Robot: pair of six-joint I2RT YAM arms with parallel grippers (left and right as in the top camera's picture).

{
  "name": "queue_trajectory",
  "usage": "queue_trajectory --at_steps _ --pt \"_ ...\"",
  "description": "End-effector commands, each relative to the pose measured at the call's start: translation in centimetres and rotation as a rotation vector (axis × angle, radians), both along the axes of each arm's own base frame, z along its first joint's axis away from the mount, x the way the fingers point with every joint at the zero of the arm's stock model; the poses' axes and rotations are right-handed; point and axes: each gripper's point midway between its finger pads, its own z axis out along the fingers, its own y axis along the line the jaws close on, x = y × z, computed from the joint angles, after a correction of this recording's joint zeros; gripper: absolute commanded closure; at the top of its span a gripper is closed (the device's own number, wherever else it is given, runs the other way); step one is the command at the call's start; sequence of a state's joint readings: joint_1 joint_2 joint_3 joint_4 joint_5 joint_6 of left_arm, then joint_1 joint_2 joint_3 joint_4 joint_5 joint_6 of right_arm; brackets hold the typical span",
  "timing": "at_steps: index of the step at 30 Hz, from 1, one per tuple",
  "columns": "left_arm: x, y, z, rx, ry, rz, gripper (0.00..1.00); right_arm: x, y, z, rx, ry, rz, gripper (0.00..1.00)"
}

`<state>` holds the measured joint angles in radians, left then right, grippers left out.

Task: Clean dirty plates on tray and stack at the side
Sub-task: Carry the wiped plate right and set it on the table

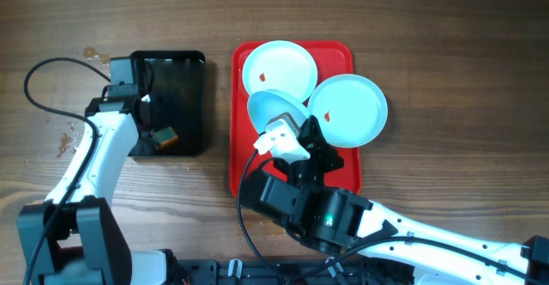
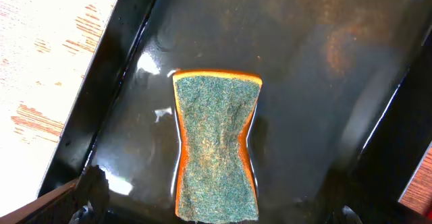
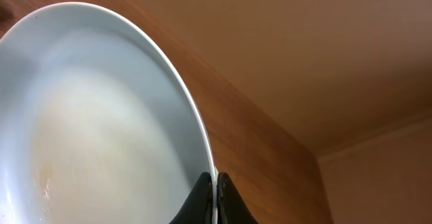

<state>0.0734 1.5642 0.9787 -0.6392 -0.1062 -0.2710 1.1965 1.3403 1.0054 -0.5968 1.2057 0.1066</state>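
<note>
right gripper point(image 3: 214, 196) clamped on the rim of a tilted plate point(image 3: 101, 129), over the red tray point(image 1: 240, 105)

The smaller tray point(image 1: 184, 87) lies left of the tray point(image 1: 243, 152) on the desk point(image 1: 412, 19), a sponge point(image 1: 165, 136) in its near part. Over the tray: far plate point(image 1: 279, 69), right plate point(image 1: 350, 109) overhanging the edge, middle plate point(image 1: 273, 109) nearest.

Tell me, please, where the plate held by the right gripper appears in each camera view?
Overhead: the held plate sits near the centre, tilted above the red tray.
Left wrist: not in it.
Right wrist: the held plate fills the left half, its rim running down to bottom centre.
Shared landmark: the right gripper pinching its rim.
</note>
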Motion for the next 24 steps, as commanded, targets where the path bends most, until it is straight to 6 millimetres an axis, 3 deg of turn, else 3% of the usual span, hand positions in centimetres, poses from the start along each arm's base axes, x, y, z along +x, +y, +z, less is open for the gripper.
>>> queue_trajectory --at_steps 1,2,4,5,6,8,9,11,13,16,19,21,24 --pt "-0.2 0.1 -0.1 -0.001 0.004 0.003 0.0 0.2 0.5 0.2 0.054 0.031 0.021 0.96" --pt "-0.2 0.1 -0.1 -0.002 0.004 0.002 0.0 0.1 1.1 -0.4 0.052 0.071 0.056 0.96" --pt "-0.2 0.1 -0.1 -0.002 0.004 0.002 0.0 0.8 0.3 -0.9 0.087 0.087 0.019 0.96" --pt "-0.2 0.1 -0.1 -0.001 0.004 0.003 0.0 0.2 2.0 -2.5 0.106 0.207 0.128 0.96" --pt "-0.2 0.1 -0.1 -0.002 0.004 0.002 0.0 0.2 1.8 -2.6 0.079 0.209 0.131 0.96" --pt "-0.2 0.1 -0.1 -0.002 0.004 0.002 0.0 1.4 -0.5 -1.2 0.081 0.104 0.0 0.96" --pt "-0.2 0.1 -0.1 -0.002 0.004 0.002 0.0 1.1 0.3 -1.4 0.031 0.133 0.061 0.96" --pt "-0.2 0.1 -0.1 -0.002 0.004 0.002 0.0 1.6 -1.1 -0.2 0.0 0.053 -0.02 0.96" --pt "-0.2 0.1 -0.1 -0.002 0.004 0.002 0.0 1.3 -0.2 -1.1 0.028 0.107 0.031 0.96" --pt "-0.2 0.1 -0.1 -0.001 0.004 0.003 0.0 2.0 -0.1 -3.8 0.228 0.257 0.013 0.96" --pt "-0.2 0.1 -0.1 -0.002 0.004 0.002 0.0 3.5 -3.0 -6.3 0.521 0.458 -0.113 0.96" --pt "-0.2 0.1 -0.1 -0.001 0.004 0.003 0.0 3.7 -3.4 -6.4 0.685 0.568 -0.104 0.96" --pt "-0.2 0.1 -0.1 -0.001 0.004 0.003 0.0 4.5 -6.3 -5.0 1.013 0.693 -0.127 0.96"
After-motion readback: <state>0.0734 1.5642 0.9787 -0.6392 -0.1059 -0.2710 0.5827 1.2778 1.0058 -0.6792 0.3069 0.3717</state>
